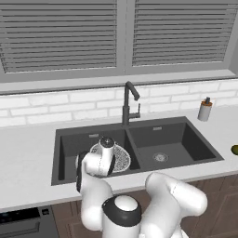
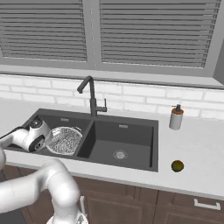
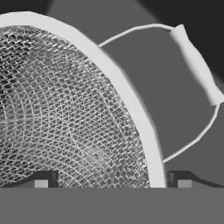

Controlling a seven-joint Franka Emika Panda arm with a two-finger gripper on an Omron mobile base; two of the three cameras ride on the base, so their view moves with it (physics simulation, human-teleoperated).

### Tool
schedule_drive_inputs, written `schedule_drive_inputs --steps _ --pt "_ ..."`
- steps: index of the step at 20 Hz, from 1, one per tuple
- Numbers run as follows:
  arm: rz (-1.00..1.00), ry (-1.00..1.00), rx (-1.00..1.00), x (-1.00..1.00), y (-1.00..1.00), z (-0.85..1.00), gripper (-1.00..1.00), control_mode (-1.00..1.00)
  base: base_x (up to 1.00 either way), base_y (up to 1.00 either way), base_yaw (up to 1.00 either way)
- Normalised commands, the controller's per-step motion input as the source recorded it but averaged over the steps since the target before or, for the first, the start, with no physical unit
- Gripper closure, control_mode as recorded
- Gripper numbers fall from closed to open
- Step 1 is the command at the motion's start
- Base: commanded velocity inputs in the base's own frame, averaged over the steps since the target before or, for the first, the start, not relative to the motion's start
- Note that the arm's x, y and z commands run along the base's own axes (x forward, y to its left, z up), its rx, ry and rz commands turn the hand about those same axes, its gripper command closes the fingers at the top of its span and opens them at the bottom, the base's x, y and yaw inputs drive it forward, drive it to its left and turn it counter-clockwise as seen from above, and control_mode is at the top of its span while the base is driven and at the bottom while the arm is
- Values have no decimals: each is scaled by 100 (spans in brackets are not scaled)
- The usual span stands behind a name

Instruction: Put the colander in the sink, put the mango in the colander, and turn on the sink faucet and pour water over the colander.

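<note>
The mesh colander sits in the left basin of the dark double sink. My gripper hangs open just over it, its fingertips wide apart on either side of the white rim. The colander's mesh and its wire side handle lie close below. A small green-brown mango rests on the counter right of the sink. The dark faucet stands behind the divider, and no water runs from it.
A beige dispenser bottle stands on the counter at the back right. A white tiled wall and a window with blinds rise behind the sink. The right basin holds only its drain.
</note>
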Motion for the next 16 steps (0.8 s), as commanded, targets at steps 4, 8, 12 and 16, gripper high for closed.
schedule_drive_inputs --steps 4,8,12,16 --pt "-16 -5 -3 -6 100 18 -100 -100 0 0 0" --pt "-12 0 -2 -13 100 18 -100 -100 0 0 0" --pt "-10 -2 0 -36 99 59 -100 -100 0 0 0" --pt "-9 -6 0 -56 45 80 -100 -100 0 0 0"
